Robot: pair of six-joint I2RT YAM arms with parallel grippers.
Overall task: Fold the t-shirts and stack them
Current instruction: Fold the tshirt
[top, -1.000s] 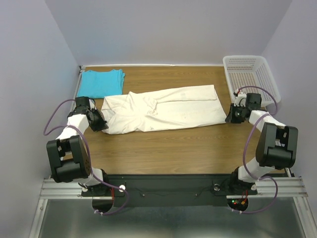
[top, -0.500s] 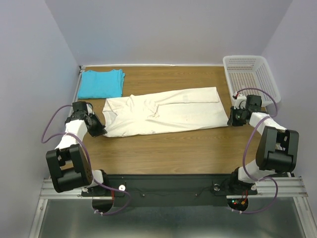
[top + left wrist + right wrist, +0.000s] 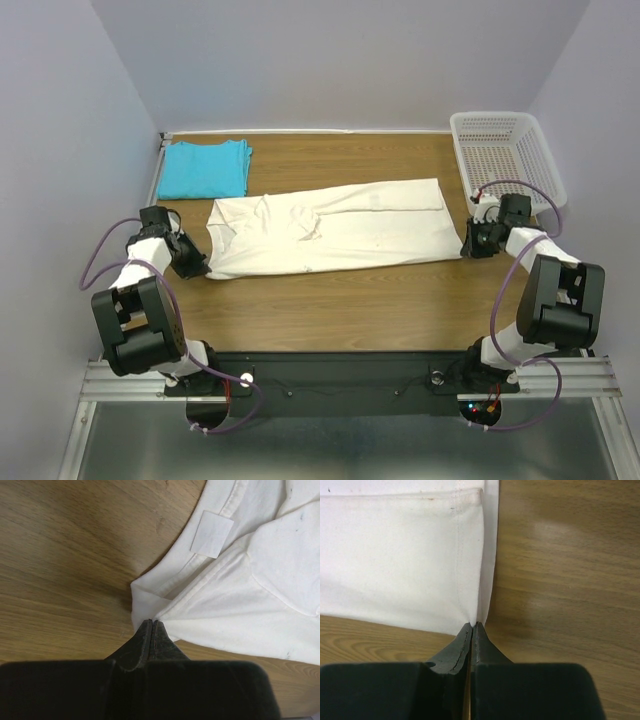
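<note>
Cream t-shirt pulled flatter, wrinkles smoothed out

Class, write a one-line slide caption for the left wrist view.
Left claw shut on a corner of the cream cotton t-shirt on the brown wooden table.

Brown wood-grain laminate surface, planks running left to right. Thin white strip along far edge, where surface meets back wall. Plain pale lavender walls: back, left, right. Silver slotted aluminium rail along near edge. Dull grey metal panel below rail. Light even, soft; faint glare on wood in right wrist view.
</note>
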